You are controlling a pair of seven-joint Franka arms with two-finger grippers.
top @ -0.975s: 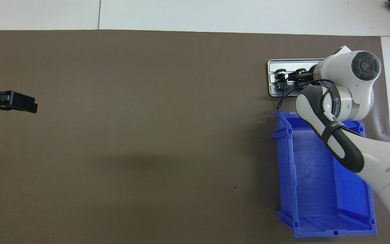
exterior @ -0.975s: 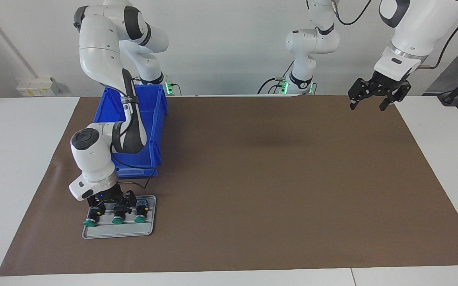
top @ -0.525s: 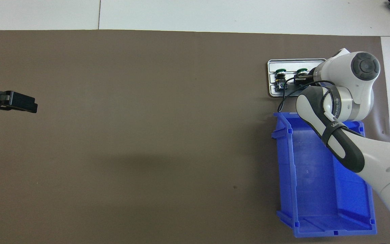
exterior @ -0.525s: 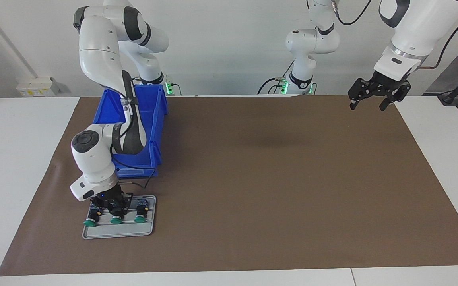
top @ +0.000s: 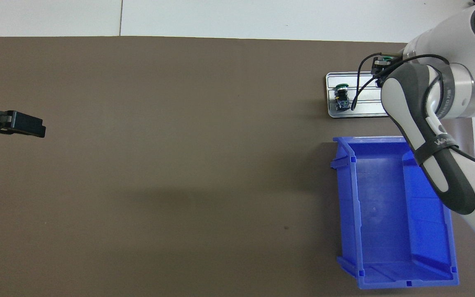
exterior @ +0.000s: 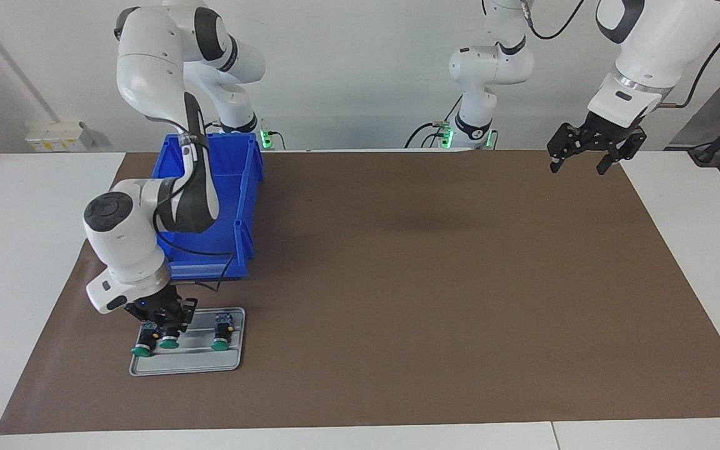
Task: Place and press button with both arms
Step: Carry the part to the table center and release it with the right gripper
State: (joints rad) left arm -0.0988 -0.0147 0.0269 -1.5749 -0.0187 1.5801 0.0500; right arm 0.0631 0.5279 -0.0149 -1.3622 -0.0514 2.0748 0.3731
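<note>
Green-capped black push-button (exterior: pixel 169 335), lower left of facing view, held in right gripper (exterior: pixel 166 322) just above grey metal tray (exterior: pixel 235 361); two matching buttons (exterior: pixel 220 335) lie on tray. Blue plastic bin (exterior: pixel 244 206) above it. Upper right: left gripper (exterior: pixel 579 164) waits over brown mat (exterior: pixel 435 281), fingers spread wide.

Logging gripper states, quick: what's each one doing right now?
Right gripper: over the tray, shut on the button.
Left gripper: open, holding nothing, waiting.
</note>
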